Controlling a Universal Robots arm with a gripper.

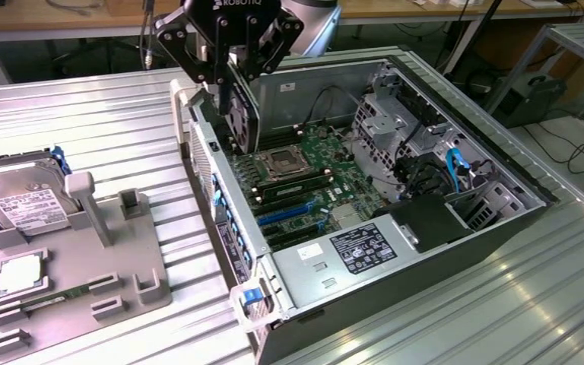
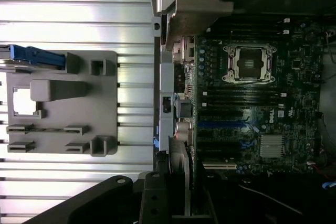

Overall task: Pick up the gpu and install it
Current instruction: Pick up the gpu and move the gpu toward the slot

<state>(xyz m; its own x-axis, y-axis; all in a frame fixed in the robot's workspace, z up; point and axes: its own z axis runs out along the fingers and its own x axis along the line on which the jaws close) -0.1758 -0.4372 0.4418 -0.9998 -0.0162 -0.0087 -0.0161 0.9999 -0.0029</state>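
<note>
Lying open on the ribbed metal table [image 1: 89, 114], the computer case [image 1: 414, 319] shows its motherboard [image 1: 322, 182]. A grey parts holder [image 1: 119, 266] sits at the exterior view's left, bearing a hard drive [image 1: 18, 201]. The gpu [image 1: 243, 122] hangs upright, dark face showing, above the case's rear edge near the processor socket. The gripper [image 1: 233, 76] has its fingers clamped on the card's top edge.

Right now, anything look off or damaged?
Nothing stands out. The gripper holds the graphics card upright above the motherboard in the open case, not yet seated; the hard drive rests on its gray holder.
</note>
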